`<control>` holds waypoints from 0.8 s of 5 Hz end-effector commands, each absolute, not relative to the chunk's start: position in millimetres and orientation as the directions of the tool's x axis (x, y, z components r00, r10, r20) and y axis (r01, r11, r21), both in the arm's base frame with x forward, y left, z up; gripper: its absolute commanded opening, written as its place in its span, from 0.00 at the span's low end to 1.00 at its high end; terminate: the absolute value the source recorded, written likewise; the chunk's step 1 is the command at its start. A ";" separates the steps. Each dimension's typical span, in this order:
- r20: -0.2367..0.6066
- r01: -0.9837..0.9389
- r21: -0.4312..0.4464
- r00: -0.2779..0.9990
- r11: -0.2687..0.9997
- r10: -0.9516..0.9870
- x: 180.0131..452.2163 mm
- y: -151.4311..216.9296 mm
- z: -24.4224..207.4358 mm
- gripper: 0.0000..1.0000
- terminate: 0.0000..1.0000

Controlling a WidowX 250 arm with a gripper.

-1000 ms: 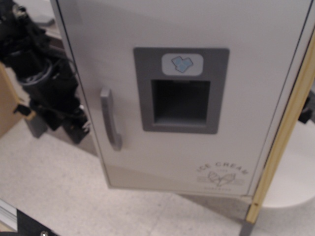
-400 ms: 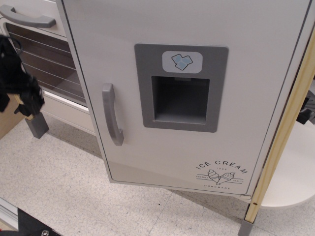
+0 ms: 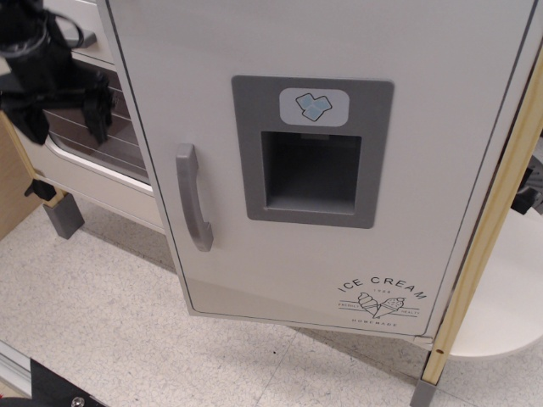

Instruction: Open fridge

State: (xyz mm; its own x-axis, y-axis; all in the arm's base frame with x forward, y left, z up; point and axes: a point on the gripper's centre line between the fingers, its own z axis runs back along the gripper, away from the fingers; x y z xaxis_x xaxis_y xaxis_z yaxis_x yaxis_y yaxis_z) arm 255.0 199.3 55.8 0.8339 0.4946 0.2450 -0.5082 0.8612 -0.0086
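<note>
White fridge (image 3: 254, 280), grey dispenser recess (image 3: 310, 172) empty, gripper (image 3: 59, 85) beside it

Below the pincer, pale speckled flooring (image 3: 110, 297) runs under the toy kitchen, with a faint tile seam toward the bottom. Behind the pincer sits a white oven door (image 3: 102, 161) with a barred window, on a grey leg (image 3: 64, 218). Far right, a light wooden upright (image 3: 484, 246) edges a white rounded shelf (image 3: 501, 305).
</note>
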 end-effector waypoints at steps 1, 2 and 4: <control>0.312 -0.526 -0.065 0.797 0.848 0.518 257.9 173.8 127.2 1.00 0.00; 0.341 -0.526 -0.086 0.782 0.846 0.521 258.6 161.6 146.6 1.00 0.00; 0.319 -0.478 -0.128 0.809 0.869 0.493 252.8 143.4 164.9 1.00 0.00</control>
